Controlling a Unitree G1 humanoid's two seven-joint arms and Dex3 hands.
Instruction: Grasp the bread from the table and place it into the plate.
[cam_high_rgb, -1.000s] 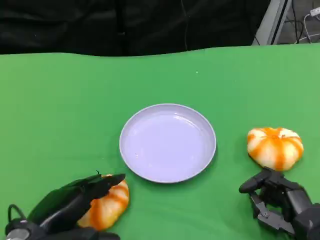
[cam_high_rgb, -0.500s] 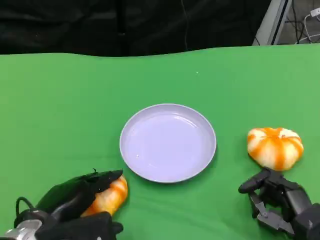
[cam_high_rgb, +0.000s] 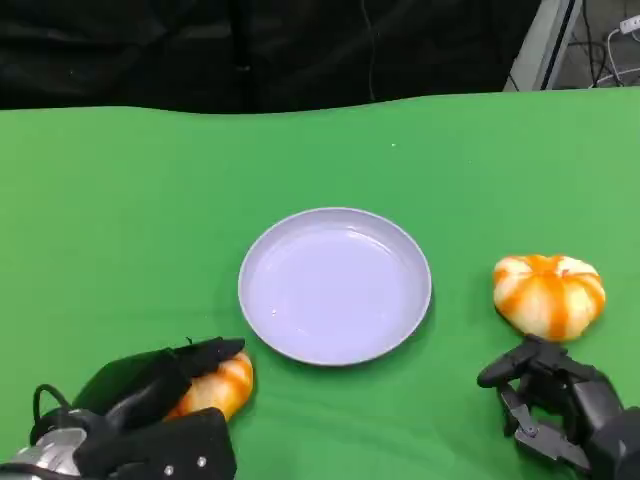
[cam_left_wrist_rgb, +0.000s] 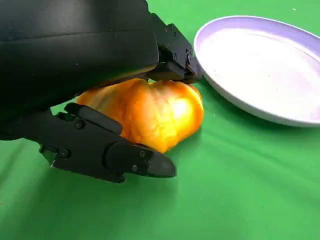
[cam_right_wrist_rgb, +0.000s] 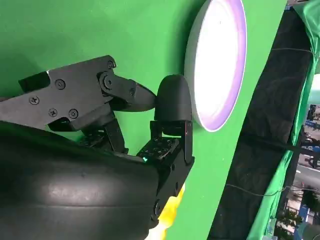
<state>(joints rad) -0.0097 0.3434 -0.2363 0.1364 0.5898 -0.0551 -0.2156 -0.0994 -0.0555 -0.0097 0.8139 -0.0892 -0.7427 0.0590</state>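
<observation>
The green table (cam_high_rgb: 120, 200) spans the head view, with a dark backdrop (cam_high_rgb: 250, 50) along its far edge. The lavender plate (cam_high_rgb: 335, 285) lies flat near the centre, ahead of and to the inner side of the left hand (cam_high_rgb: 150, 385), and ahead of and to the inner side of the right hand (cam_high_rgb: 545, 395); the plate holds nothing. The left hand is at the near left of the table, wrapped over the near bread (cam_high_rgb: 215, 385), an orange-and-white roll resting on the table just beside the plate rim. In the left wrist view the upper fingers (cam_left_wrist_rgb: 172, 55) lie across the top of this bread (cam_left_wrist_rgb: 150, 112) and the lower finger (cam_left_wrist_rgb: 110, 150) reaches along its side close to the table; the hand is not yet closed around the bread in a grasp, and the bread is not in the plate (cam_left_wrist_rgb: 260, 65). The bread is not clear of the table surface. The right hand is at the near right, holding nothing, its fingers partly curled with gaps between them. A second bread (cam_high_rgb: 548, 295) lies on the table just ahead of the right hand, apart from its fingertips and well to the side of the plate. In the right wrist view the fingers (cam_right_wrist_rgb: 95, 95) extend over bare green cloth toward the plate (cam_right_wrist_rgb: 217, 65), and a yellow-orange patch (cam_right_wrist_rgb: 167, 215) shows beside the hand's shell
</observation>
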